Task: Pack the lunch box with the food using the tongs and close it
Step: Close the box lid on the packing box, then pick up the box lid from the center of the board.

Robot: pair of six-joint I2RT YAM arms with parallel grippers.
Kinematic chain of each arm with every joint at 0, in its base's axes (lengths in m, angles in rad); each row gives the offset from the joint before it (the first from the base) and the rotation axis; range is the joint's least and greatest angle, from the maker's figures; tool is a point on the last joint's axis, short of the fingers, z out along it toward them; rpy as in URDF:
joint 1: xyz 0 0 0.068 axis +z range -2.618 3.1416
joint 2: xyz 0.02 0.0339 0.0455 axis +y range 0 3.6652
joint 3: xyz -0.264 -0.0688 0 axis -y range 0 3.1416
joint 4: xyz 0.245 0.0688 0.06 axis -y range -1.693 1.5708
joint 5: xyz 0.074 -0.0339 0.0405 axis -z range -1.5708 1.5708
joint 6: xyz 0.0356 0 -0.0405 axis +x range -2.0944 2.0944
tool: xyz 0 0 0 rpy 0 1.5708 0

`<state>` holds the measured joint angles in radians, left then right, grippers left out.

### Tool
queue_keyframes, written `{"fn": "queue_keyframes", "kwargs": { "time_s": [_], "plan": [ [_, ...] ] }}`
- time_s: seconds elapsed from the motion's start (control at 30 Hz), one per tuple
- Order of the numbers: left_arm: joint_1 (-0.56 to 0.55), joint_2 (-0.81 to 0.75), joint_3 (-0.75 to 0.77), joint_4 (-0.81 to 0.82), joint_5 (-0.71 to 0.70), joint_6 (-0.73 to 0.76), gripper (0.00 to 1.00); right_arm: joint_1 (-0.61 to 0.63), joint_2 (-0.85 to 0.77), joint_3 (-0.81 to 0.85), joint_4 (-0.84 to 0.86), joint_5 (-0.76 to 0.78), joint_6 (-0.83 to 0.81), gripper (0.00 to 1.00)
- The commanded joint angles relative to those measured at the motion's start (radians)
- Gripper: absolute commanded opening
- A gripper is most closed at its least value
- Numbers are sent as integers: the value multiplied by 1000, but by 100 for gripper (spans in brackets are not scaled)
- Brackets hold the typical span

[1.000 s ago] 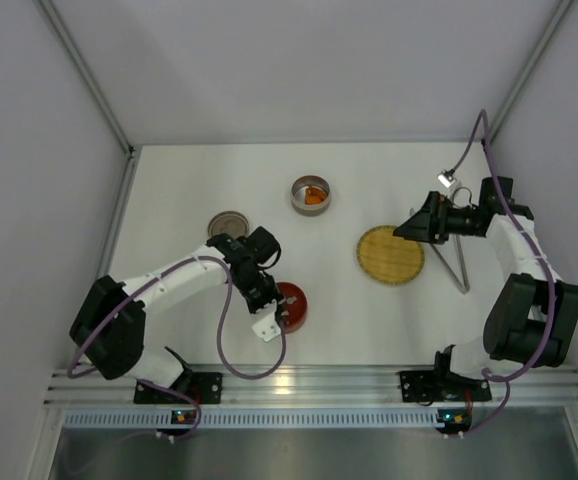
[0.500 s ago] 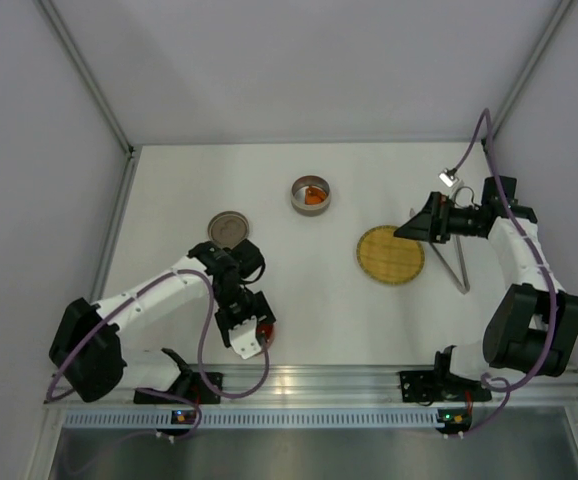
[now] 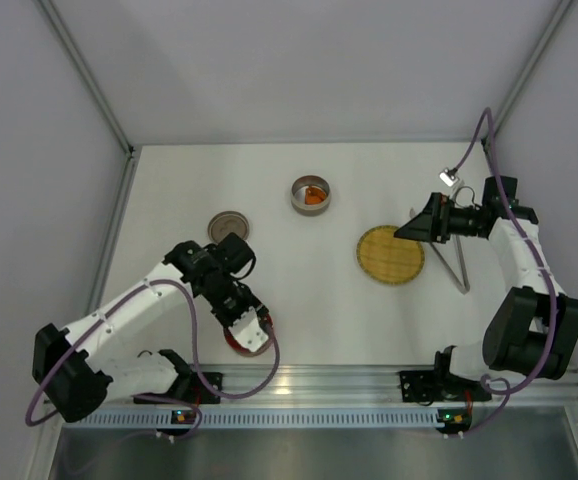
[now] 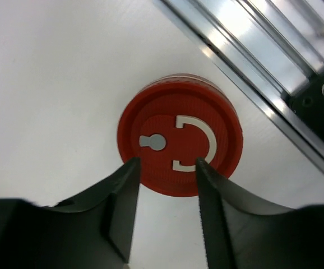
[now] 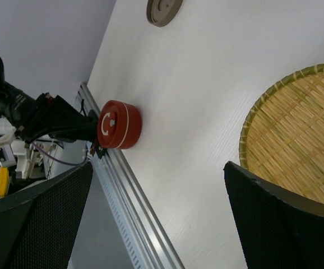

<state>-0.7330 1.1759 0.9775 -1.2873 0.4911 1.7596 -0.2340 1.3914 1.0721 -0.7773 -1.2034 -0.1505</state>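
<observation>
**Inspector:** State of the left gripper (image 4: 165, 166)?

**Assessor:** The jaws stand partly apart with nothing between them. It hangs over the far edge of the red round box (image 4: 180, 143). The box stands on the worktop (image 3: 299, 290), just beside the front rail (image 3: 369, 378). The fingertips (image 4: 129, 171) are clear of the top of the box.

**Inspector:** The right gripper (image 3: 413, 218)?

**Assessor:** Spread wide and holding nothing, above the worktop at the far right edge of the yellow woven plate (image 3: 390, 256).

**Inspector:** Location of the tongs (image 3: 459, 272)?

**Assessor:** Lying flat on the worktop just right of that plate, held by neither arm.

**Inspector:** And the food (image 3: 313, 197)?

**Assessor:** Orange lumps inside the open round tin (image 3: 295, 198), mid-worktop and well apart from the red box. A grey round lid (image 3: 227, 224) lies on the worktop to the left of the tin.
</observation>
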Motion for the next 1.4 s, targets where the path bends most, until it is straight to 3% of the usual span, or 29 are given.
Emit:
{"fn": "queue_keyframes", "kwargs": {
  "time_s": [0.0,0.1,0.13,0.17,0.23,0.37,0.5,0.6,0.7,0.87,1.37],
  "plan": [
    [13,28,101,175,80,-436,45,-19,-23,34,-40,-36,-69,99],
    [96,135,197,357,15,-873,40,-19,-34,28,-17,-2,-70,99],
    [124,196,248,412,-82,-1098,44,-19,-37,23,-5,20,-64,99],
    [192,233,280,451,-117,-1176,53,-19,-46,22,21,50,-54,99],
    [266,327,354,488,-228,-1361,56,-19,-52,16,45,74,-32,99],
    [380,441,409,597,-440,-1499,57,-19,-90,-29,147,145,34,99],
    [484,594,525,609,-471,-1641,59,-16,-107,-54,202,192,66,99],
    [495,639,549,620,-456,-1622,58,-18,-123,-70,213,209,65,99],
    [488,657,540,611,-358,-1505,52,-16,-120,-83,214,214,46,100],
    [463,695,509,597,-368,-1389,49,-16,-62,-75,240,203,64,99],
    [397,772,417,668,-381,-1367,45,-14,-81,-87,228,194,66,99]
  ]
}}
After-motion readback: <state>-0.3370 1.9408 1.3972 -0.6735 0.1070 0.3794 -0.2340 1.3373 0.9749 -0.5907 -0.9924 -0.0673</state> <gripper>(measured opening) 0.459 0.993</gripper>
